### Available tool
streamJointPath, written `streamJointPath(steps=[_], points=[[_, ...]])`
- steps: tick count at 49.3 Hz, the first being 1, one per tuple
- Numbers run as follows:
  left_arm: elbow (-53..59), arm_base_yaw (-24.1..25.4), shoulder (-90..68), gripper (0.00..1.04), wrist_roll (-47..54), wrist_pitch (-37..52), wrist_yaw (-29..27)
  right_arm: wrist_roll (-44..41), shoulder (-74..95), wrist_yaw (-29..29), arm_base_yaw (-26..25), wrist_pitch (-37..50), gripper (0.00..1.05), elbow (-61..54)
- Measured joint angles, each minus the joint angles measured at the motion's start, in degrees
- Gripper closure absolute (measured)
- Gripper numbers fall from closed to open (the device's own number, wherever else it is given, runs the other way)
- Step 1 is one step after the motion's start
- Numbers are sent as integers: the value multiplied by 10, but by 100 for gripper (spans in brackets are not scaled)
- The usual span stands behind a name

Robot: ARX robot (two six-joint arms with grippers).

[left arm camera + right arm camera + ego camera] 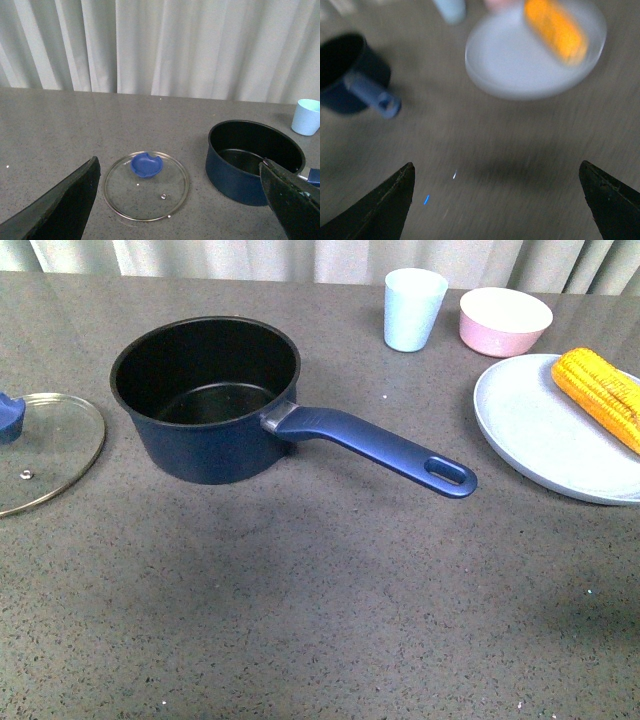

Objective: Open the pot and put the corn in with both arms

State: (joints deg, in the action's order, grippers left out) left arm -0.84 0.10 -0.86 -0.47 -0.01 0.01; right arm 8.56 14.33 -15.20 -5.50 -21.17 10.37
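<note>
The dark blue pot (205, 400) stands uncovered, black and empty inside, its long handle (380, 448) pointing right toward the plate. Its glass lid (45, 448) with the blue knob (146, 165) lies flat on the table left of the pot (252, 160). The yellow-orange corn (603, 392) rests on a pale blue plate (545, 435) at the right. My left gripper (182, 172) hangs open above the lid (146, 186), holding nothing. My right gripper (496, 172) is open over bare table; its view is blurred, with the corn (555, 29) and pot (347, 72) ahead. Neither arm shows in the front view.
A pale blue cup (414, 308) and a pink bowl (505, 321) stand at the back, behind the plate. White curtains (160, 47) hang past the table's far edge. The grey speckled tabletop (320, 620) stretches in front of the pot.
</note>
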Motion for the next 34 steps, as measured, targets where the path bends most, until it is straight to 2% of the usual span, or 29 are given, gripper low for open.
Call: streamJointPath(steps=[3, 7, 12, 22, 34], points=[[0, 0, 0, 9, 0, 0, 0, 21, 70, -32, -21, -61, 9, 31], [0, 0, 0, 9, 0, 0, 0, 25, 128, -42, -38, -59, 9, 48], [0, 0, 0, 9, 0, 0, 0, 9, 221, -54, -58, 11, 9, 90], [0, 0, 0, 9, 0, 0, 0, -107, 450, -31, -62, 164, 9, 188], [0, 0, 0, 9, 0, 0, 0, -204, 684, 18, -37, 242, 9, 313]])
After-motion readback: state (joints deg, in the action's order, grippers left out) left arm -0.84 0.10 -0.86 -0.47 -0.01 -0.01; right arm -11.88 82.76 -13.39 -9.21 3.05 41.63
